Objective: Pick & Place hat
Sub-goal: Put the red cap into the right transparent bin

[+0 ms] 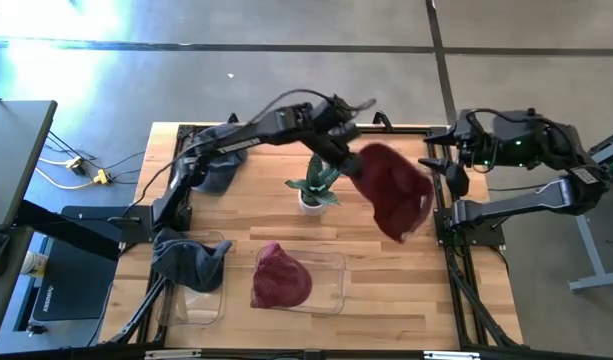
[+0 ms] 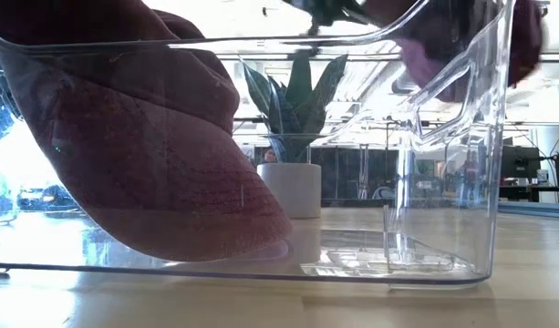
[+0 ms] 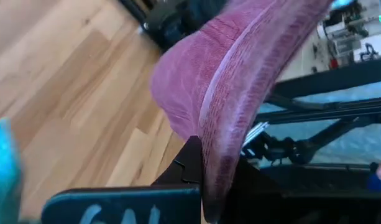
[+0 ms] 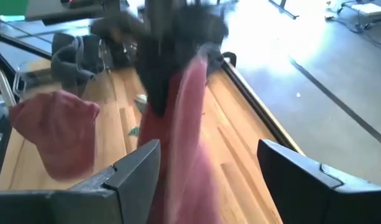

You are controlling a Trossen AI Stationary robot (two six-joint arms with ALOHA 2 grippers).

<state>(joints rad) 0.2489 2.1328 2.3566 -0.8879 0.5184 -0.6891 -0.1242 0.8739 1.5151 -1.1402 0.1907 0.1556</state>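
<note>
Your left pincer is clamped on the hat, which hangs over the worktop's right side, its long axis running down and away from the pincer. The right pincer stands apart, closest to it. The bin lies nearer you, leftward.

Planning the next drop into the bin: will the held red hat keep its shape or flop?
Likely floppy: the hat hangs draped from the left gripper. Probably light, since a pinch at one edge carries it. It may swing and land crumpled.
</note>
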